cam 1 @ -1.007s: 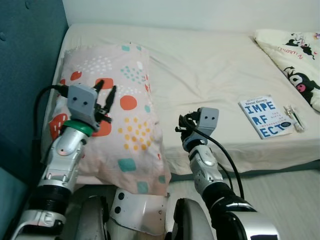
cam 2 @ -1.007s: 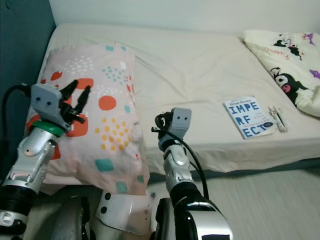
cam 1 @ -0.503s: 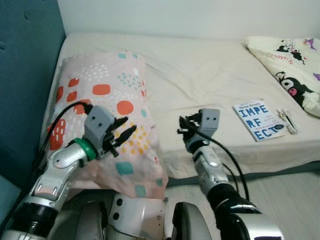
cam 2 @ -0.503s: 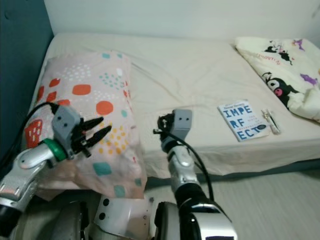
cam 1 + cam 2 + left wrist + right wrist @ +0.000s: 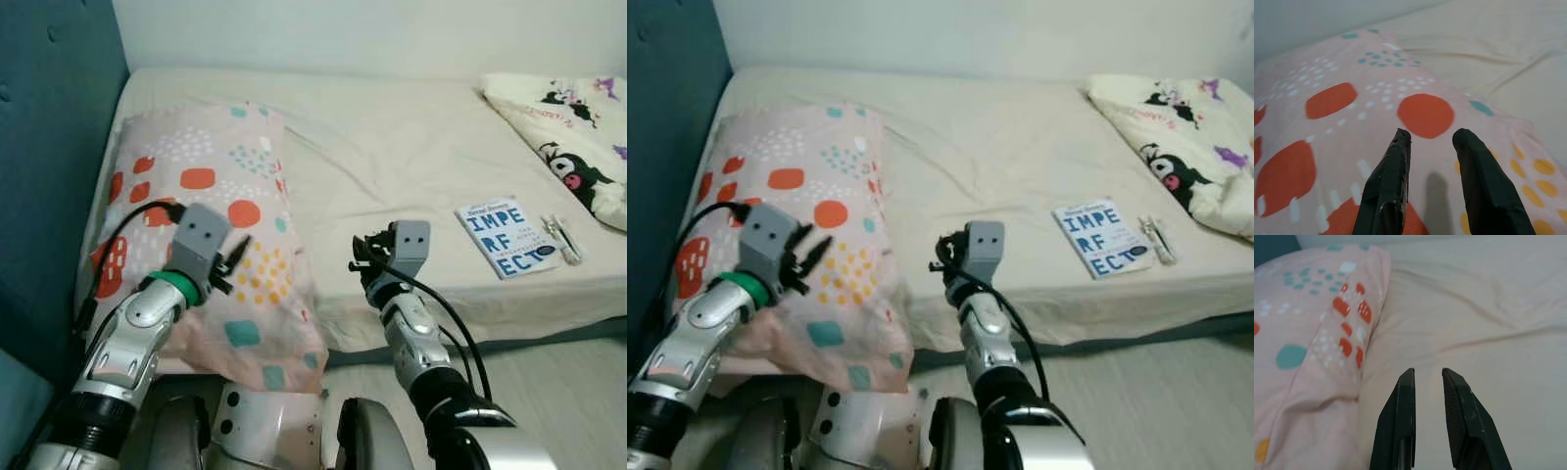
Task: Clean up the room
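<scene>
One bed [image 5: 411, 147] carries one pink pillow [image 5: 211, 176] with red, teal and yellow spots on its left side. One blue-and-white book [image 5: 507, 236] lies near the right front edge, its cover reading "IMPERFECT" in big letters. A small pale object [image 5: 561, 238] lies just right of it. One cartoon-printed blanket [image 5: 578, 137] is bunched at the far right. The left gripper [image 5: 1430, 142] hovers over the pillow, jaws apart and empty. The right gripper [image 5: 1427, 377] hangs over the sheet beside the pillow, jaws slightly parted, holding nothing.
</scene>
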You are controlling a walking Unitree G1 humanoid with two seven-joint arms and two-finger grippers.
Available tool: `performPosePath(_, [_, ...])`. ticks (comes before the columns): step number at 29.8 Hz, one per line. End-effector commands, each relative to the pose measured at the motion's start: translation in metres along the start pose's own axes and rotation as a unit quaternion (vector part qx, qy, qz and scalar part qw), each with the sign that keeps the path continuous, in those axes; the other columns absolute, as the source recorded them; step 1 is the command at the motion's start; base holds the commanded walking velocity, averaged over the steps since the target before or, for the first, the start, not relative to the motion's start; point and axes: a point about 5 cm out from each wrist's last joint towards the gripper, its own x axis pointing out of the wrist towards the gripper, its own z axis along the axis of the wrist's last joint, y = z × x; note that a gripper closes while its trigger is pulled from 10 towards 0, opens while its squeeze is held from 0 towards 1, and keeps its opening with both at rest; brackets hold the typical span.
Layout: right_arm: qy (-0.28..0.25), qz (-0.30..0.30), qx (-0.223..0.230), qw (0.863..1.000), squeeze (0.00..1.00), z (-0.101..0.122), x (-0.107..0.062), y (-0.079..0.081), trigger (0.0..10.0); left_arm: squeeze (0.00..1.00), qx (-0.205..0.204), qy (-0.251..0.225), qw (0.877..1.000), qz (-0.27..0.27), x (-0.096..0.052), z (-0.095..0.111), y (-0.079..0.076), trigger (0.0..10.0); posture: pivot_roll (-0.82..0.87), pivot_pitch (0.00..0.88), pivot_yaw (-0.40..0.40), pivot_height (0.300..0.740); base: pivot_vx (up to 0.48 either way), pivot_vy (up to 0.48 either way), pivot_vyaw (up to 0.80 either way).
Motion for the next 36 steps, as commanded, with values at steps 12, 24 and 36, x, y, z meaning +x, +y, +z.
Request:
performPosePath(12, [0.009,-0.007,0.028,1.000,0.00,-0.012,-0.009,0.003,10.0,0.00,-0.009,-0.018,0.996,0.092,-0.006,-0.005,-0.009,10.0,0.11,0.000,-0.072,0.610,0.000,0.000,0.00])
performPosePath(24, [0.014,-0.021,0.040,0.999,0.00,-0.017,-0.012,0.004,10.0,0.00,-0.017,0.001,0.993,0.114,-0.006,-0.012,-0.005,10.0,0.11,0.000,-0.050,0.670,0.000,0.000,0.00])
performPosePath(36, [0.016,-0.027,0.041,0.999,0.00,-0.019,-0.015,0.003,10.0,0.00,-0.021,0.004,0.993,0.115,-0.006,-0.015,-0.008,10.0,0.11,0.000,-0.046,0.715,0.000,0.000,0.00])
